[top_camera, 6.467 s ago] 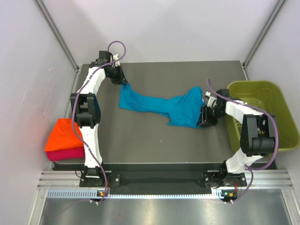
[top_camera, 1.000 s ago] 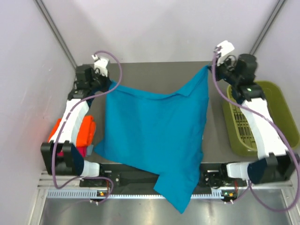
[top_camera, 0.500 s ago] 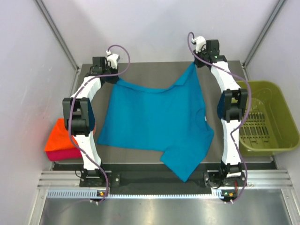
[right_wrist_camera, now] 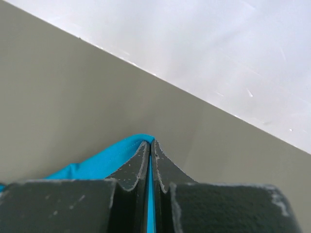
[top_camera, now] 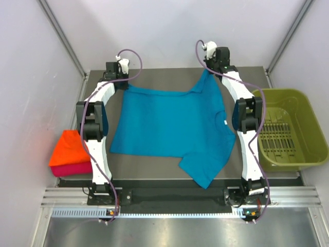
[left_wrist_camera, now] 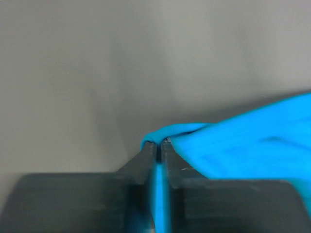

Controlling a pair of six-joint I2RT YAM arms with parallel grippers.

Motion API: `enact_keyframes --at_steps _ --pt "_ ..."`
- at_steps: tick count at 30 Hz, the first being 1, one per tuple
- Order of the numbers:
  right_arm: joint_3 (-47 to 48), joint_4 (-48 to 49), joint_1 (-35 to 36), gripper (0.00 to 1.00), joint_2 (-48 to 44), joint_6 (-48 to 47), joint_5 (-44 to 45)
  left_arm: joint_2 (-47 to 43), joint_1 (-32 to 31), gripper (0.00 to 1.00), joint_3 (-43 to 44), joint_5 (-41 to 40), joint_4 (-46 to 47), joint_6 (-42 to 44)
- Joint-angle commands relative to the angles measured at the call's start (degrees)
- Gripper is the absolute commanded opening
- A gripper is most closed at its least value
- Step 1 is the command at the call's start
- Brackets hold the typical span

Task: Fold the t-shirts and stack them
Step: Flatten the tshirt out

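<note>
The teal-blue t-shirt (top_camera: 169,128) lies spread on the dark table, its lower part reaching the near edge, with a small white neck label (top_camera: 225,122) at its right side. My left gripper (top_camera: 123,85) is shut on the shirt's far left corner; the cloth (left_wrist_camera: 233,145) is pinched between its fingers. My right gripper (top_camera: 208,72) is shut on the far right corner, with cloth (right_wrist_camera: 104,158) between its fingers. The folded orange t-shirt (top_camera: 68,149) lies on the folded magenta-pink one (top_camera: 72,169) at the table's left edge.
An olive-green plastic basket (top_camera: 288,128) stands at the right edge of the table (top_camera: 159,77). Grey walls close in the back and sides. Both arms stretch to the far edge.
Both grippers lifted the shirt, spread it wide and brought it down toward the far edge. It now lies flatter on the table, its hanging lower end drawn back from the front.
</note>
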Motion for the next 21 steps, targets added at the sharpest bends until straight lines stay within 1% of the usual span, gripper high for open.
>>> enact_keyframes --at_steps 1,2,3,4,8,9,10,11,14,21 --pt "0.2 5.0 0.4 0.00 -1.8 1.0 2.2 2.0 0.5 0.32 4.0 -5.3 4.3 -3.0" --pt "0.1 4.9 0.4 0.00 -2.0 1.1 2.3 2.2 0.5 0.46 4.5 -6.3 4.3 -3.9" --pt "-0.1 4.9 0.4 0.00 -2.2 1.2 2.4 2.2 0.5 0.49 4.9 -7.5 4.2 -4.4" --pt "-0.2 4.9 0.4 0.00 -2.2 1.2 2.4 1.7 0.4 0.50 5.5 -7.4 3.7 -4.4" --pt "-0.4 4.6 0.4 0.00 -2.7 2.1 2.5 -0.4 0.7 0.57 5.5 -5.6 0.9 -6.3" --pt "-0.4 4.6 0.5 0.00 -2.9 2.2 2.5 -0.4 0.7 0.57 5.5 -4.1 0.1 -7.9" --pt "-0.3 4.6 0.5 0.00 -2.9 2.3 2.5 -0.2 0.7 0.57 5.2 0.0 -0.7 -8.0" --pt "-0.4 4.5 0.5 0.00 -3.0 2.6 2.4 0.2 2.2 0.57 5.0 1.2 -1.1 -10.0" --pt "-0.5 4.3 0.7 0.00 -3.2 2.4 2.2 2.0 2.8 0.58 5.3 5.2 -1.0 -13.9" --pt "-1.7 4.0 0.8 0.00 -4.5 2.4 1.9 5.5 3.5 0.51 7.1 5.1 0.4 -15.1"
